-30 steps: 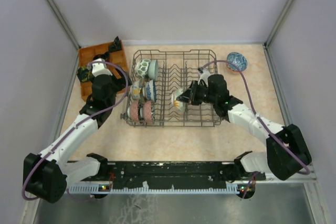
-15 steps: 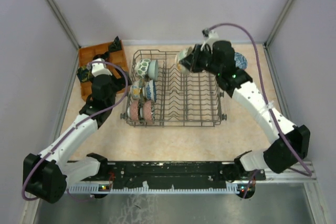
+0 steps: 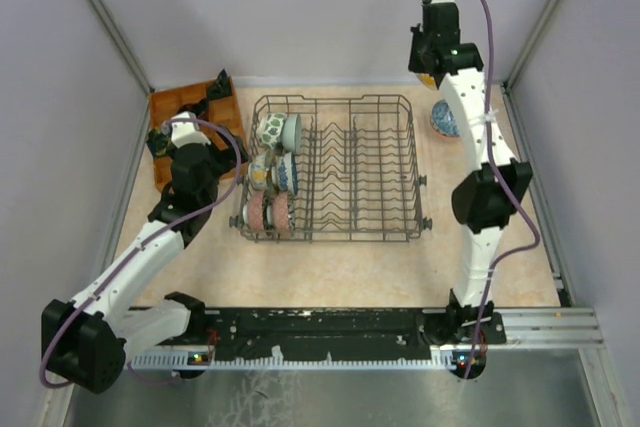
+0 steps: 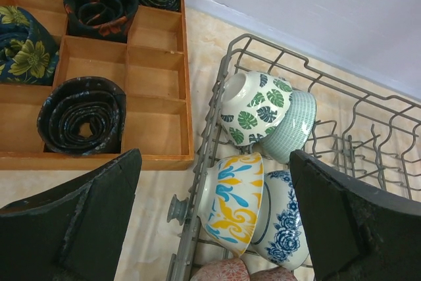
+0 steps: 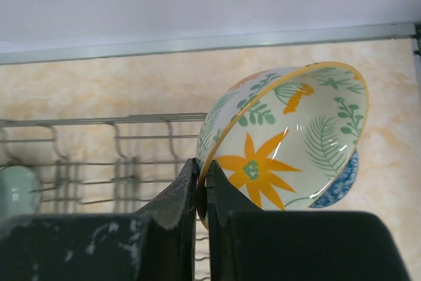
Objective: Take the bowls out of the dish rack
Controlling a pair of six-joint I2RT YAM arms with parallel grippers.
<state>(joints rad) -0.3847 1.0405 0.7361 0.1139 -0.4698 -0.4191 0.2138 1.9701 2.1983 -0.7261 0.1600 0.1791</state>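
Note:
The dark wire dish rack (image 3: 350,172) stands mid-table. Several bowls stand on edge along its left side: a green-leaf bowl (image 4: 253,106), a teal one (image 4: 293,129), a yellow-and-blue one (image 4: 233,205), a blue floral one (image 4: 283,222) and pink ones (image 3: 268,213). My left gripper (image 4: 217,228) is open and empty, above the right edge of the compartment tray, just left of the rack. My right gripper (image 5: 202,182) is shut on the rim of a white bowl with orange flowers (image 5: 289,136), held high at the back right (image 3: 432,72). A blue bowl (image 3: 442,119) sits on the table below it.
An orange-brown compartment tray (image 4: 151,64) with rolled dark cloths lies left of the rack, close to my left arm. The back wall and right corner post are close to my raised right arm. The rack's middle and right rows hold nothing.
My right arm lifted the flowered bowl out of the rack and swung it up to the back right, over the blue bowl. The left arm barely moved.

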